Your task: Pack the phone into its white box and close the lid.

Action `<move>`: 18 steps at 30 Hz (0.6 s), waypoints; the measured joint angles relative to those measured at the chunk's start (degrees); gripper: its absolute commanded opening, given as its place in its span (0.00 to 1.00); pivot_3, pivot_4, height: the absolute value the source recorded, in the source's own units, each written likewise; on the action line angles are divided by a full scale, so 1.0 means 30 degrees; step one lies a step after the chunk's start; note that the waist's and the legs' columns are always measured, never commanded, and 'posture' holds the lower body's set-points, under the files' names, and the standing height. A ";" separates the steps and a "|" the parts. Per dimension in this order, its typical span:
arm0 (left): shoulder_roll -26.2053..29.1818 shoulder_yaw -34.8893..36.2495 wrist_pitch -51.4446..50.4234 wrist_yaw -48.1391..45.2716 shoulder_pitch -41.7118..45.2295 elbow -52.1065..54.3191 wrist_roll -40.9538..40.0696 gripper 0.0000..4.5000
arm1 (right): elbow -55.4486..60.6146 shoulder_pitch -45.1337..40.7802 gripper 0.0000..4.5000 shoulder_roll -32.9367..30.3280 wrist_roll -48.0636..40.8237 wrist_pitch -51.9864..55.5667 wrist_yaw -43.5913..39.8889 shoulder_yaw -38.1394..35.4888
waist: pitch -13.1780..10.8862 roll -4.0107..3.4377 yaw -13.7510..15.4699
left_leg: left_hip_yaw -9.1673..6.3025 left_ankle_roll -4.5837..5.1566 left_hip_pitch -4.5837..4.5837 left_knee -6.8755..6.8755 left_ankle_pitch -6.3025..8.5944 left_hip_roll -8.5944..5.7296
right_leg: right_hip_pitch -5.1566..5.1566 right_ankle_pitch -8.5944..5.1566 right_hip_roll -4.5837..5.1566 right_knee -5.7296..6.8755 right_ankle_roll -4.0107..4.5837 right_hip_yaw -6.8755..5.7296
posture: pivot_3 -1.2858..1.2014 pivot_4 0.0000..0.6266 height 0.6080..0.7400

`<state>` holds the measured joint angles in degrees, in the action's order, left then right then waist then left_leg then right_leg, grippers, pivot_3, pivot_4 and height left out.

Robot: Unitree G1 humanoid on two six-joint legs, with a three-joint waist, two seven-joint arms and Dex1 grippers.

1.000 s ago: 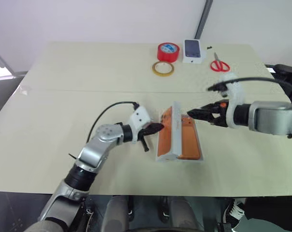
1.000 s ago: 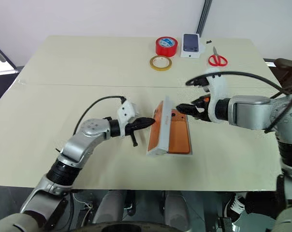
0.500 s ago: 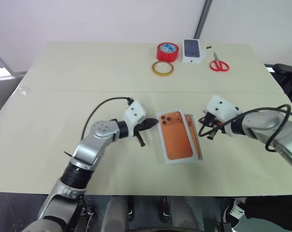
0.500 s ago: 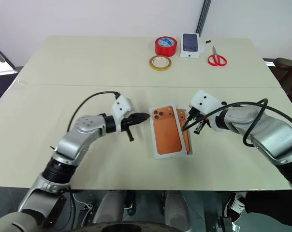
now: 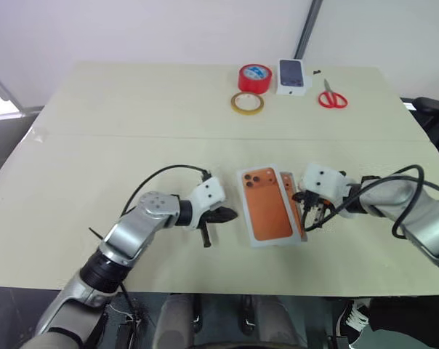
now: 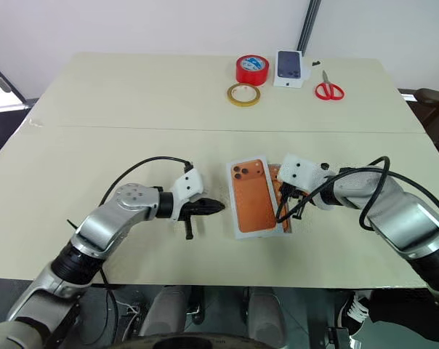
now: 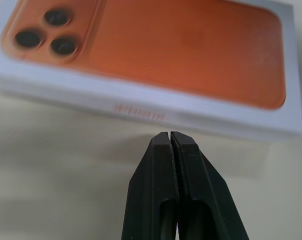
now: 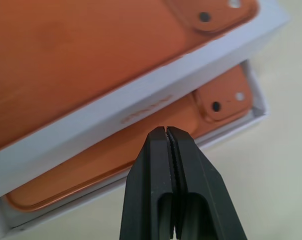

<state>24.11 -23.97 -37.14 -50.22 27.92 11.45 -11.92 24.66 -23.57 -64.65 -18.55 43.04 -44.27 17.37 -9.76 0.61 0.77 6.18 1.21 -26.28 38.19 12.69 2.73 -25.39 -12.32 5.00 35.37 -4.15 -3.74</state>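
Clearly the lid (image 5: 266, 206), white-rimmed with an orange phone printed on top, lay askew over the white box (image 8: 256, 107), leaving the phone (image 8: 221, 97) exposed along one side on the table (image 5: 132, 109). Both the left gripper (image 5: 230, 214) and right gripper (image 5: 304, 198) were pinched closed and empty, flanking it. Seating it well probably meant nudging the smooth, rigid cardboard sideways until the rims aligned, then pressing down evenly.

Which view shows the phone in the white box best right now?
The right wrist view: the phone lies in the white box, partly covered by the lid sitting askew over it. The head views show an orange strip of it beside the lid. The left wrist view shows the lid's orange-printed top.
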 measured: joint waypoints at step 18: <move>-0.2477 -0.0126 0.1242 0.1295 0.0847 -0.2295 0.1077 0.02 | 0.0163 0.1203 0.01 0.0115 0.1807 0.0113 -0.1236 -0.1542 | 0.0000 0.0001 -0.0001 | -0.0006 0.0001 0.0003 0.0016 -0.0001 -0.0004 | 0.0007 0.0002 -0.0007 0.0011 -0.0004 -0.0001 | 0.52 0.24 1.00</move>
<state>16.68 -24.35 -33.41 -46.34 30.46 4.56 -8.69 25.15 -19.96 -64.31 -13.13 43.37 -47.98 12.74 -9.76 0.61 0.77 6.16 1.22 -26.27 38.23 12.69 2.72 -25.37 -12.31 4.98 35.40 -4.17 -3.75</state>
